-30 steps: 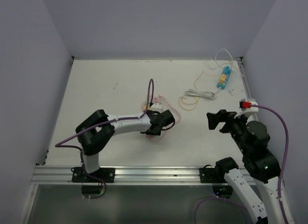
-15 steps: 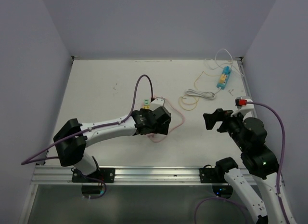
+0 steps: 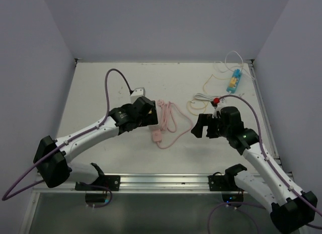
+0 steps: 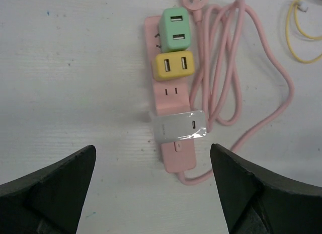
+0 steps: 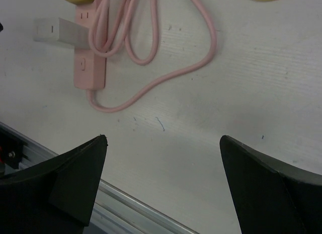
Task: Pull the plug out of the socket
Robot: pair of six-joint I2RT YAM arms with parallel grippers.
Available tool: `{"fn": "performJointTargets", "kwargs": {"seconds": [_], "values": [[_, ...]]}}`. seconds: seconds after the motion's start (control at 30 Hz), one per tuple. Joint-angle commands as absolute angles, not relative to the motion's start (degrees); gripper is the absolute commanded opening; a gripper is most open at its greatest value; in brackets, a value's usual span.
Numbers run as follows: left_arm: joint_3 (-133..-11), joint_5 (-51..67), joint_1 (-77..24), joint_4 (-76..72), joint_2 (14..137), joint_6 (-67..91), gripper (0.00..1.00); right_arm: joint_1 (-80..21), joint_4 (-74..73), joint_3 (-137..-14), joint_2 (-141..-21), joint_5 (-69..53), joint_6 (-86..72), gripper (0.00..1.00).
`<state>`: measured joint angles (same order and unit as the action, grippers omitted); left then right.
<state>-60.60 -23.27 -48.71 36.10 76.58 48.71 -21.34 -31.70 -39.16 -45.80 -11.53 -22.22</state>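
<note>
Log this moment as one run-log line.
left end effector: open, above power strip | right end effector: open, empty | green plug, yellow plug: plugged in | unplugging: not started

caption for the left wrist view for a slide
Open left tool over pink power strip with green plug, yellow plug and white plug

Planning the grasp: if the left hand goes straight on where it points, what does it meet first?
Likely the white plug on the pink power strip, centred ahead of the left hand; depth unclear.

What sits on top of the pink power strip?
A green adapter, a yellow adapter and a white adapter sit on the strip. The sockets beneath them are hidden.
</note>
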Motion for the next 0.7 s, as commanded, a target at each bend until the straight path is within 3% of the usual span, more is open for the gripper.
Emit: {"fn": "performJointTargets", "kwargs": {"seconds": [0.0,0.5,0.6,0.67], "values": [[-59.59,-20.13,-46.41,34.19,76.81,47.72,1.00,-24.68,-23.75,-37.01,-47.10,-11.69,-26.88,0.99],[-65.65,-20.83,-46.32,35.60,88.94,52.29,0.99,-45.42,-0.56,-28.83,-57.73,3.69,-38.84,0.99],[-65.39,-20.74,-46.32,34.81,89.30,53.00,0.98,-47.11,5.59,-28.57,-62.30,2.29,-39.89,0.95],[-65.39,-20.83,-46.32,34.63,89.38,53.43,0.98,-47.20,8.16,-28.13,-64.94,2.46,-41.13,0.88]]}}
